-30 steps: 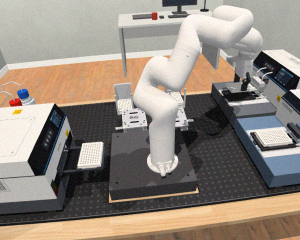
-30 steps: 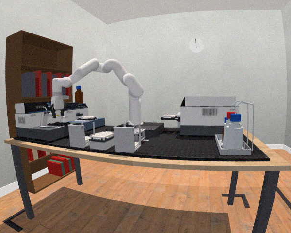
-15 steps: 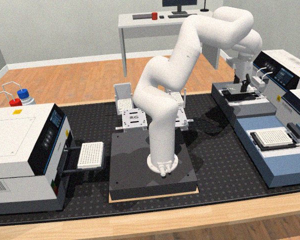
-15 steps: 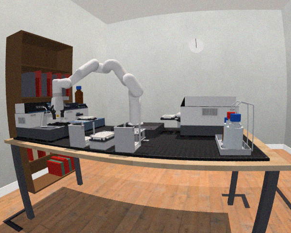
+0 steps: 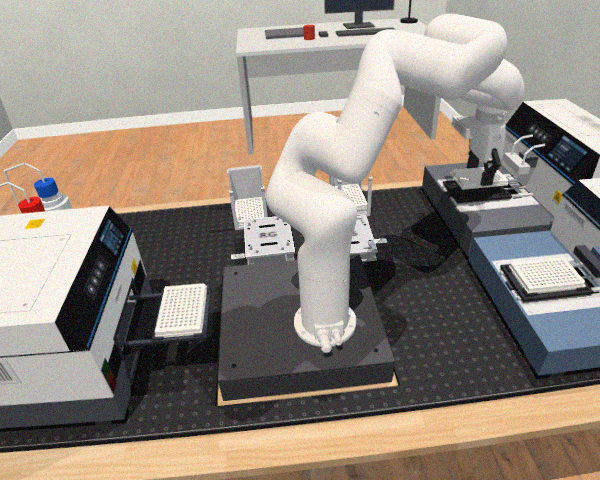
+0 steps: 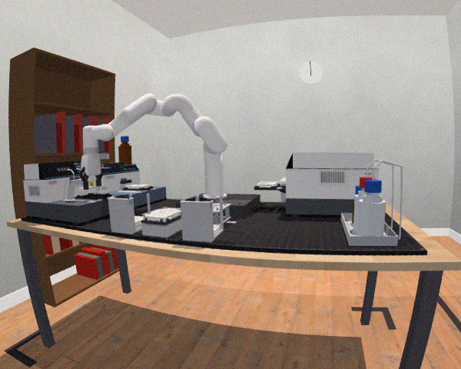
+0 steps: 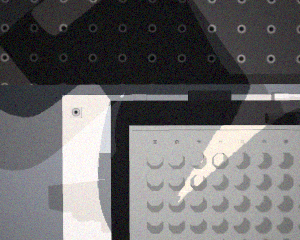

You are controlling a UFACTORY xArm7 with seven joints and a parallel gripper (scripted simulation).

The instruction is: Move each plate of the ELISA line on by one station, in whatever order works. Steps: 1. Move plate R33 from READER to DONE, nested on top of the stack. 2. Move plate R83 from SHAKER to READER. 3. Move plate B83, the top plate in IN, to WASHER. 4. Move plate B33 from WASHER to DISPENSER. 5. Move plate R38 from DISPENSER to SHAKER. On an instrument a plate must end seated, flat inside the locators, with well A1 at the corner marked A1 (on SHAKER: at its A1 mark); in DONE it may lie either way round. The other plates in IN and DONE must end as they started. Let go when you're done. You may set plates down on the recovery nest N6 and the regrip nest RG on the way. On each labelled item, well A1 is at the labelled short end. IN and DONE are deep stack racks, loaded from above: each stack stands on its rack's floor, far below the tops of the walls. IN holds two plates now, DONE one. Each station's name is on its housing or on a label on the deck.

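My gripper (image 5: pixel 480 173) (image 6: pixel 91 182) is at the rear right instrument (image 5: pixel 496 219). It is shut across a well plate (image 5: pixel 463 179) (image 7: pixel 215 185) and holds it level just above the black nest (image 5: pixel 491 194). The plate's label is not readable. The fingers are out of sight in the wrist view. A second plate (image 5: pixel 546 273) (image 6: pixel 137 185) sits on the blue instrument (image 5: pixel 564 330). Another plate (image 5: pixel 181 308) (image 6: pixel 267 183) lies on the tray of the big instrument at the left. One more plate (image 6: pixel 162 214) rests on a low white unit between the two racks.
Two deep racks (image 5: pixel 246 186) (image 5: pixel 368 187) stand behind the arm's base, each with a plate inside. The RG nest (image 5: pixel 268 235) is bare. A tube manifold (image 5: pixel 517 157) sits close right of my gripper. Bottles (image 5: pixel 47 193) stand at the far left.
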